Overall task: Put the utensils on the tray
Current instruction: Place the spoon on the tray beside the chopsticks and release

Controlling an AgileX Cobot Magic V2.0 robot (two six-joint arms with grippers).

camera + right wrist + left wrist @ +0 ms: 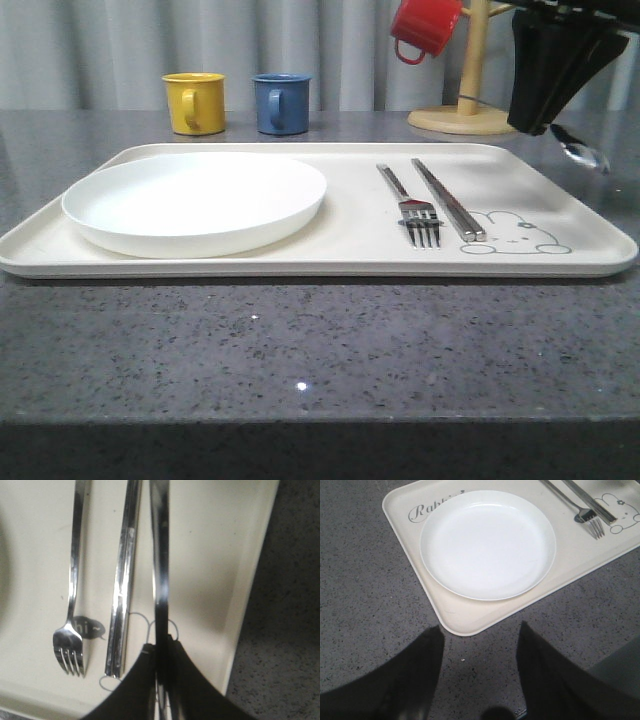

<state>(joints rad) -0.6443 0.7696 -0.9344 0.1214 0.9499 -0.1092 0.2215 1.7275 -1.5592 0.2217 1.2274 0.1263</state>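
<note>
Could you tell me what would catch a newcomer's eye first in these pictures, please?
The big cream tray fills the middle of the dark speckled table, with a round white plate on its left half. To the plate's right lie a fork and chopsticks. Above the tray's right end, the right hand holds a spoon in the air.

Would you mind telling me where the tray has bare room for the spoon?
The strip between the chopsticks and the tray right rim is free, over the bunny drawing. The right gripper holds the spoon above there. The plate fills the left; fork and chopsticks crowd together.
</note>
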